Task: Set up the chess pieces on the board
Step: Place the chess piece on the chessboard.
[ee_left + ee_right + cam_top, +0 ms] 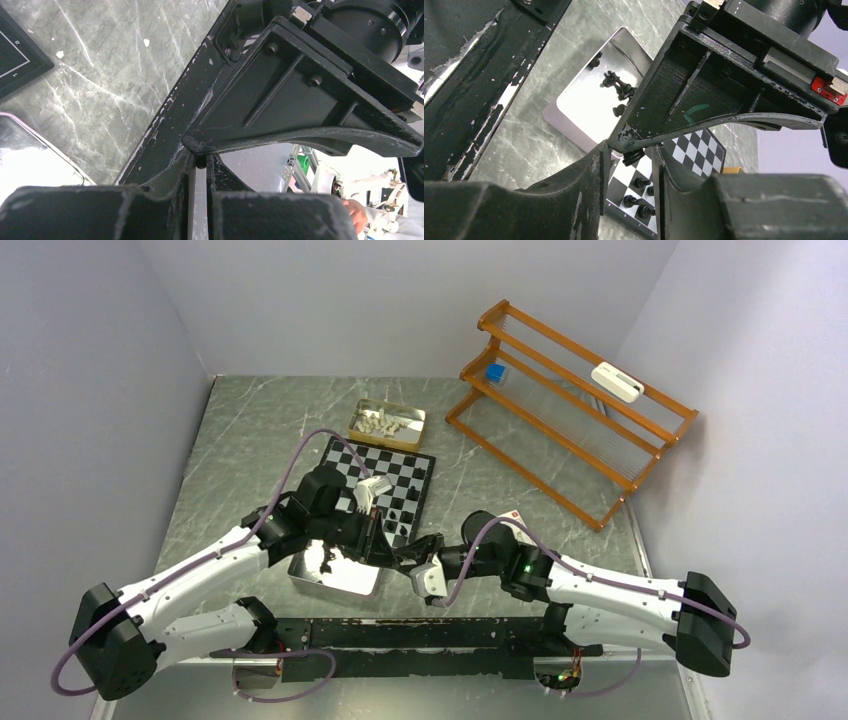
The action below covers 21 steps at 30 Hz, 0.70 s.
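Note:
The chequered board (398,472) lies mid-table with a few black pieces (397,524) on its near squares. They show in the right wrist view (631,201) on the board (696,147). My two grippers meet tip to tip at the board's near corner, beside the silver tray (335,578). My left gripper (378,538) (200,166) is shut on a small black piece (200,161) at its fingertips. My right gripper (410,558) (632,154) is open, one jaw on each side of that piece's ridged base (633,157) without touching it.
The silver tray (586,87) holds a few black pieces (618,84). A gold tin of white pieces (385,422) sits behind the board. An orange rack (570,410) stands at the back right. A black rail (430,635) runs along the near edge.

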Motion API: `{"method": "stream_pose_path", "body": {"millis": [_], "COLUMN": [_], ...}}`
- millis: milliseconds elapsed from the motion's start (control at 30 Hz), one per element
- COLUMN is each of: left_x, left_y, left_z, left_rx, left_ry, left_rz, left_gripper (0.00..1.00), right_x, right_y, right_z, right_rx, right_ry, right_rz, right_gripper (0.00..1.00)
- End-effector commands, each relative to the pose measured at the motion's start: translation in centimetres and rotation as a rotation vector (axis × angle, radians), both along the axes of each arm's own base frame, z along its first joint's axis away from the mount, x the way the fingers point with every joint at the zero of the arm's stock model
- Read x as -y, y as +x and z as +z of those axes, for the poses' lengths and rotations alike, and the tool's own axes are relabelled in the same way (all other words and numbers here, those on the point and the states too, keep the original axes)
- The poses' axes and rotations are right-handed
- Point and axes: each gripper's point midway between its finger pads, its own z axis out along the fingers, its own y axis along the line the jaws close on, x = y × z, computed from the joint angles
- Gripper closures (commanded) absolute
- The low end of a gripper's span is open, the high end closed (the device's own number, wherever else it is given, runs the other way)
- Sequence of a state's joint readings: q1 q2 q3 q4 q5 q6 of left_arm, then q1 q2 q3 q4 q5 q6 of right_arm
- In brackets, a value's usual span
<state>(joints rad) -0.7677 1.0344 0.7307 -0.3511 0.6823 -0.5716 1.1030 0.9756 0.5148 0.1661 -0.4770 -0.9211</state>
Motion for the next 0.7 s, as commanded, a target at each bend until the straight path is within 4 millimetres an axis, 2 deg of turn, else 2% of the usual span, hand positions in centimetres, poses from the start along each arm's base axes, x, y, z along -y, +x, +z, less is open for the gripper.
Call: {"method": "stream_pose_path", "body": {"millis": [0,167,333,667], "left_x": [0.8,1.0,0.9,1.0], "left_y": [0.3,0.5,0.9,0.8], "left_z": [1.7,2.1,2.5,2.2], "left_rx": [0.018,0.017,0.029,0.011], "left_ry": [-0.037,-0.038,-0.033,-0.036], "left_rz": [-0.019,-0.008,0.014,0.014], "left_gripper": [0.91,0.88,0.80,0.80], "right_x": [-0.1,-0.2,-0.2,-0.4], "right_y": [-0.9,-0.9,-0.3,0.1], "right_z": [0.2,-0.6,-0.8,-1.1], "right_rx": [0.018,-0.009,-0.035,-0.103], "right_ry": [0.018,0.009,0.028,0.046], "right_rz": [0.037,0.023,-0.025,-0.072], "right_gripper": [0.75,0.85,0.89,0.96]}}
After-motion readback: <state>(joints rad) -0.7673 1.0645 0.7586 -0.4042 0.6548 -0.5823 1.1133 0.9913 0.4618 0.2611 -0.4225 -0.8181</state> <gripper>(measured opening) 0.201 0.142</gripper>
